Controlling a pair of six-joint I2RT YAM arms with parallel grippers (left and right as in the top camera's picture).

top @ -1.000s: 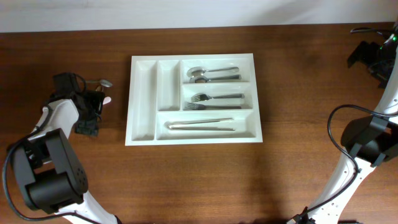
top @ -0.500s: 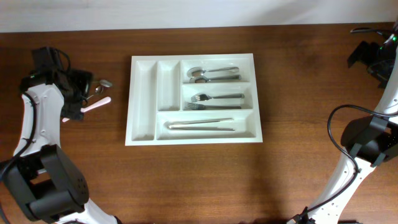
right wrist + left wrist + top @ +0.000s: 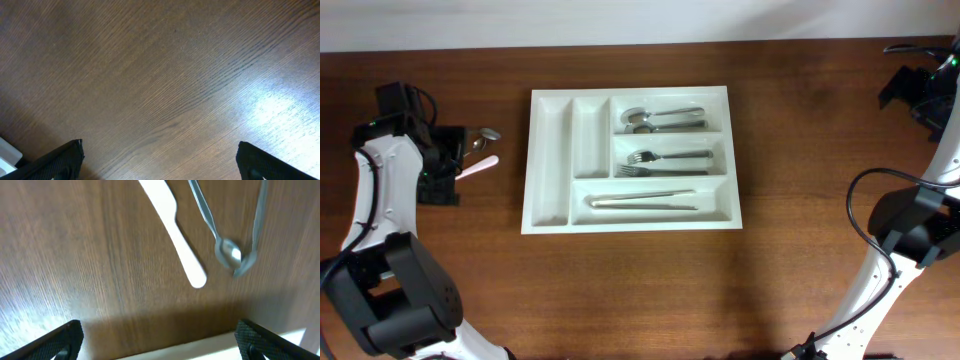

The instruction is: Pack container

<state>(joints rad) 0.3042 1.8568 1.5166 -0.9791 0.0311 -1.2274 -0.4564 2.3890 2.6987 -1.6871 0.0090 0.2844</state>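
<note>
The white cutlery tray [image 3: 550, 160] lies mid-table. It holds spoons [image 3: 660, 118], forks [image 3: 665, 160] and long utensils [image 3: 640, 200] in its three wide compartments. Its two narrow compartments look empty. A pale-handled utensil [image 3: 477, 167] and a metal spoon [image 3: 482, 134] lie on the table left of the tray. They also show in the left wrist view, as the handle [image 3: 175, 235] and the spoon [image 3: 227, 254]. My left gripper [image 3: 448, 170] is open and empty just left of them, its jaws [image 3: 160, 342] apart. My right gripper [image 3: 918, 92] is open over bare wood [image 3: 160, 160].
A second thin metal piece [image 3: 256, 225] lies beside the spoon. The wooden table's far edge [image 3: 640, 45] runs along the top. The right arm's base and cable [image 3: 910, 225] stand at the right edge, and the left arm's base [image 3: 395, 290] at the front left.
My left arm swung back and left, uncovering the pale-handled utensil, then its gripper came slightly forward again. The tray, the cutlery and the right arm have not moved.
</note>
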